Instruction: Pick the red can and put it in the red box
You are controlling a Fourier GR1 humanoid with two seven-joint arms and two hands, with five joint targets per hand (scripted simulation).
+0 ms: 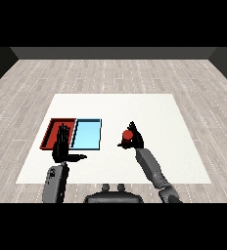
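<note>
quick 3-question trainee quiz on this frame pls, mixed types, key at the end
1. True or false: the red can already lies in the red tray.
2. Which hand is curled round the red can? A) left hand B) right hand C) neither
3. Fill in: the light blue tray lies directly to the ___ of the red tray in the head view.

Key:
1. False; the can is at the right hand, right of both trays.
2. B; the left hand has its fingers straight, over the red tray's near edge.
3. right
</note>
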